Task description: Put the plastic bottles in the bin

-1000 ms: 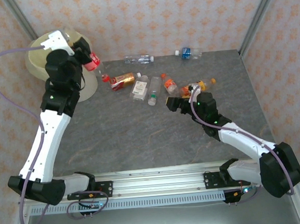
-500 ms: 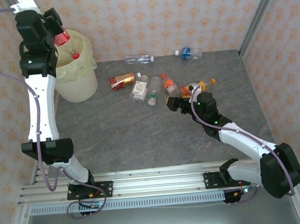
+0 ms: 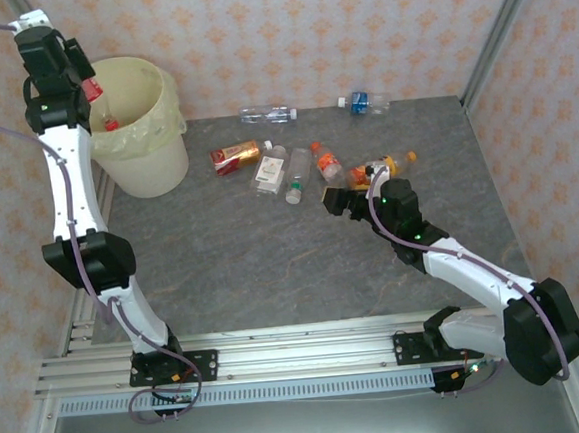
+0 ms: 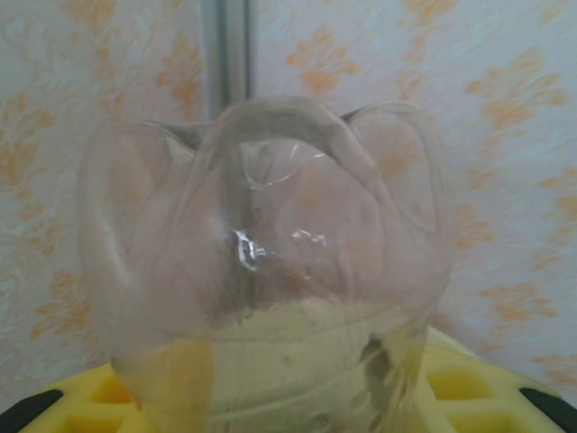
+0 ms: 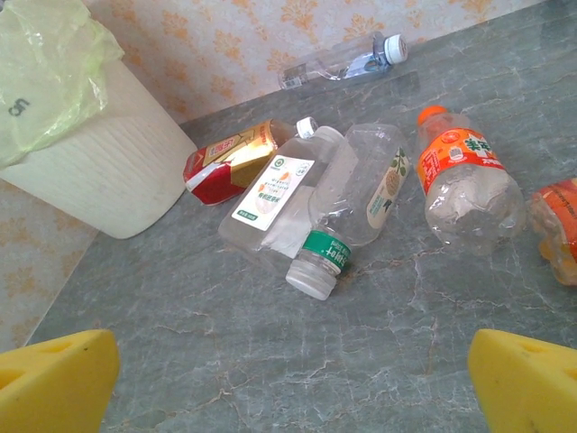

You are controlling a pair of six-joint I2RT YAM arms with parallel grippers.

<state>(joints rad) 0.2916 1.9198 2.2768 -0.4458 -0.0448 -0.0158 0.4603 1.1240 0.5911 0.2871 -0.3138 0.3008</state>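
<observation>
- Gripping a clear red-labelled bottle (image 3: 92, 90) by its base end, my left pincer (image 3: 80, 74) is clenched on it high at the far left, the neck hanging down toward the bin (image 3: 164, 86).
- From above, the bottle seems to sit over the bin's left rim rather than its middle. If I let go here, it could strike the rim or the loose yellow liner (image 3: 152, 122) and tumble outside, off the left edge of the table (image 3: 274, 268).
- Its shell is thin and glossy, and I hold only the rounded bottom, so I judge it could squirt out from my pads (image 4: 478, 392) early, or crumple.
- My left arm (image 3: 66, 184) is stretched tall beside the bin. A careless descent could knock the bin over or drag the liner off.
- My right pincer (image 5: 293, 383) is released, jaws wide, hovering low over the table near the middle cluster and touching nothing.
- There a white-labelled bottle (image 5: 270, 194) and a green-banded bottle (image 5: 352, 203) lie touching. A red-and-gold bottle (image 5: 230, 158) lies just beside them on the left and an orange-capped bottle (image 5: 464, 180) is near on the right.
- Closing on one of the touching pair could pinch both or shove the neighbour, and round bottles will likely roll.
- A slim clear bottle (image 5: 343, 59) and a blue-labelled bottle (image 3: 361, 101) lie along the far wall (image 3: 305, 35), a long reach. If nudged, they could wedge against it.
</observation>
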